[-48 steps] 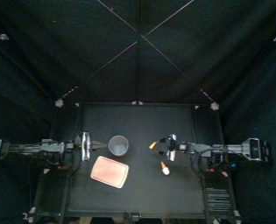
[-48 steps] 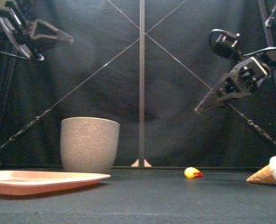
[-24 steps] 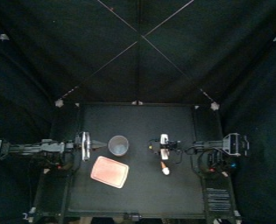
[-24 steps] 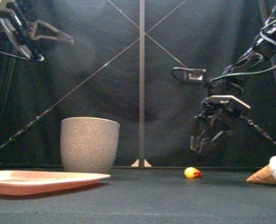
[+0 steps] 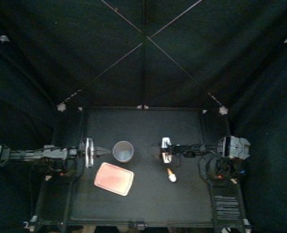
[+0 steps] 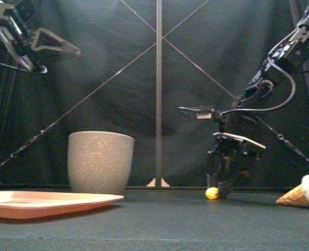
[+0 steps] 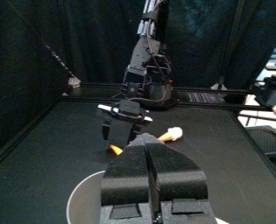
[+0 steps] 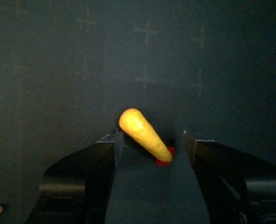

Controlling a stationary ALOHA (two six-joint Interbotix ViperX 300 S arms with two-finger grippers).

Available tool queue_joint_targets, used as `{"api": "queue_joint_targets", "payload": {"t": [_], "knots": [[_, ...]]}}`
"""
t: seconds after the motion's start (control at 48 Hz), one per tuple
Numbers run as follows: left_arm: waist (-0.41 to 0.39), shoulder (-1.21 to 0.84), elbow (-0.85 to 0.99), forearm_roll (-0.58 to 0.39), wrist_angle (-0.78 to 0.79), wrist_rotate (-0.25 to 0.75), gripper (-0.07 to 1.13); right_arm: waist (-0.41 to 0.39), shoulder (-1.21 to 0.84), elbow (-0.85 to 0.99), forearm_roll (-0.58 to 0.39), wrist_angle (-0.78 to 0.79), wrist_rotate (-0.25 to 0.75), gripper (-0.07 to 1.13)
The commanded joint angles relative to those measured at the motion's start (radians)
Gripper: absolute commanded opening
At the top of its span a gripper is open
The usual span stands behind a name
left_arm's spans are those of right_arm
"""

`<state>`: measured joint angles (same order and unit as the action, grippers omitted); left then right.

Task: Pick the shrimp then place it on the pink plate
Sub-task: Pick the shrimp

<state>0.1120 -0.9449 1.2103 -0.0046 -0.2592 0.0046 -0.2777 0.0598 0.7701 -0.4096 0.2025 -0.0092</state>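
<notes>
You have one pink tray (image 5: 114, 180), one tall grey speckled cup (image 6: 100, 162) and two toys on the table (image 5: 146, 123): the yellow shrimp (image 8: 140, 131) with a red tail end, and a pale orange-and-white toy (image 6: 307, 192). The tray lies front left, showing only bare pink. The cup stands just behind it, its inside looking empty. Your right gripper (image 8: 147, 138) is low over the shrimp near the table's middle, fingers apart, one on either side. Your left gripper (image 7: 150, 150) hangs raised at the left, fingers together.
</notes>
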Motion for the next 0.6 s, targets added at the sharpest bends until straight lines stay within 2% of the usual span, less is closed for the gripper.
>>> {"api": "queue_joint_targets", "payload": {"t": [0.021,0.208,0.5,0.604], "knots": [[0.003,0.003,-0.014,0.003,-0.012,0.002,0.06,-0.011,-0.006,-0.020,0.012,-0.005,0.002,0.90],[0.005,0.003,-0.014,0.006,-0.014,0.003,0.06,-0.014,0.000,-0.020,0.067,-0.005,0.002,0.87],[0.006,0.005,-0.014,0.006,-0.014,0.003,0.06,-0.006,0.003,-0.017,0.080,-0.006,0.003,0.64],[0.006,0.003,-0.014,0.006,-0.014,0.002,0.06,-0.003,0.005,-0.020,0.081,-0.006,0.005,0.60]]}}
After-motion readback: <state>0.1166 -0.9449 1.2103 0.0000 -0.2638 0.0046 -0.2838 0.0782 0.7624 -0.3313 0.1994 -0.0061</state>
